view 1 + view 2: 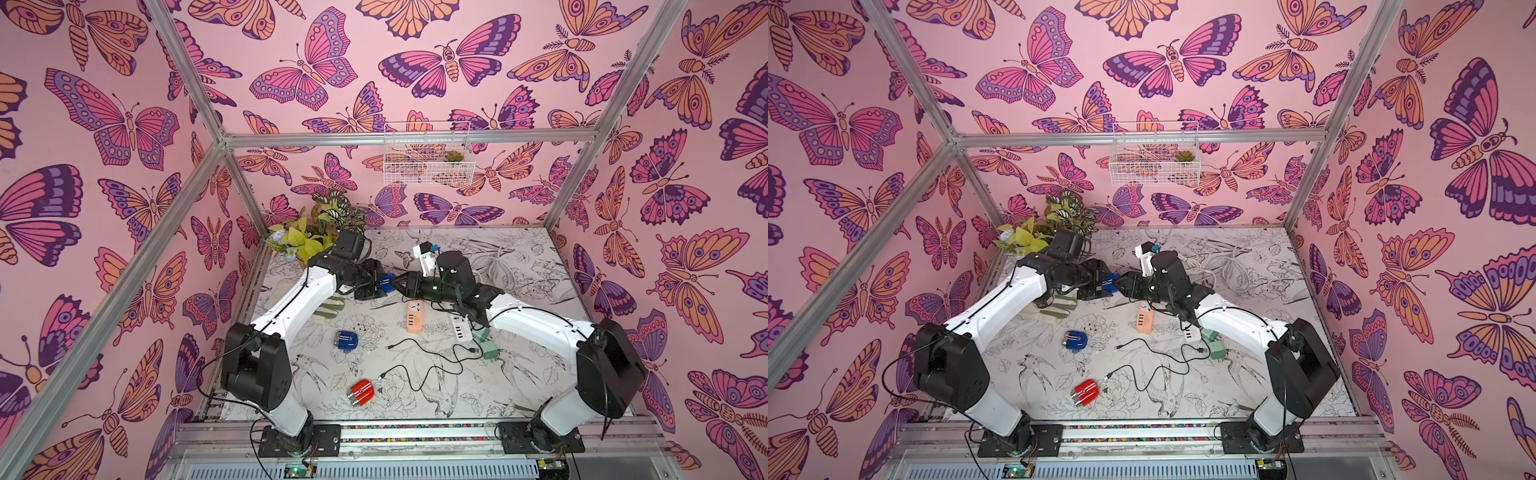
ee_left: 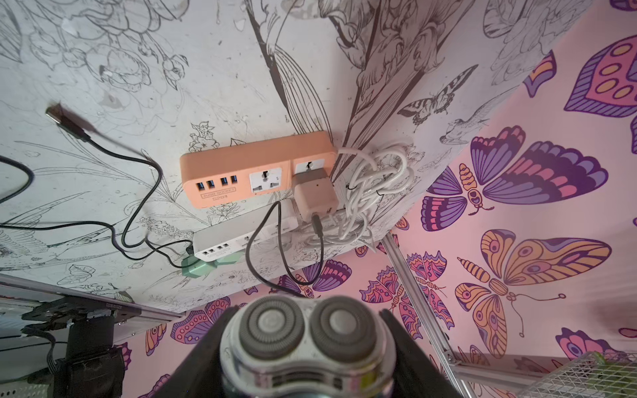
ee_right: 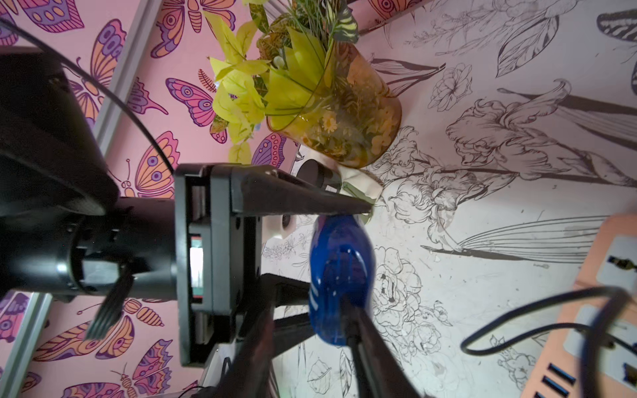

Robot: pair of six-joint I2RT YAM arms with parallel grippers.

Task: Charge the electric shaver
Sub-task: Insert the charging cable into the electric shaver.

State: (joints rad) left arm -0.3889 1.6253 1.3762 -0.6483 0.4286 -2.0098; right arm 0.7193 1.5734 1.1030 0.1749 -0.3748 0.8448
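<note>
A blue electric shaver (image 1: 386,284) (image 1: 1109,284) hangs in the air over the back middle of the table, and my left gripper (image 1: 374,286) (image 2: 305,320) is shut on it. Its two round grey heads (image 2: 306,330) face the left wrist camera between the black fingers (image 2: 206,348). Opposite it, my right gripper (image 1: 398,284) (image 3: 312,315) is open, its blurred fingers (image 3: 255,344) apart at the blue shaver's (image 3: 339,272) tail end. A black cable plug (image 3: 351,320) meets that end. The black cable (image 2: 258,248) runs to a peach adapter (image 2: 313,193) plugged into the peach power strip (image 2: 241,172) (image 1: 414,316).
On the table lie another blue shaver (image 1: 345,340), a red shaver (image 1: 361,392), loose black cables (image 1: 424,357), a white power strip (image 1: 459,328), green adapters (image 1: 486,343) and a white cord bundle (image 1: 494,266). A potted plant (image 1: 316,232) stands at the back left, next to a folded cloth (image 1: 328,309).
</note>
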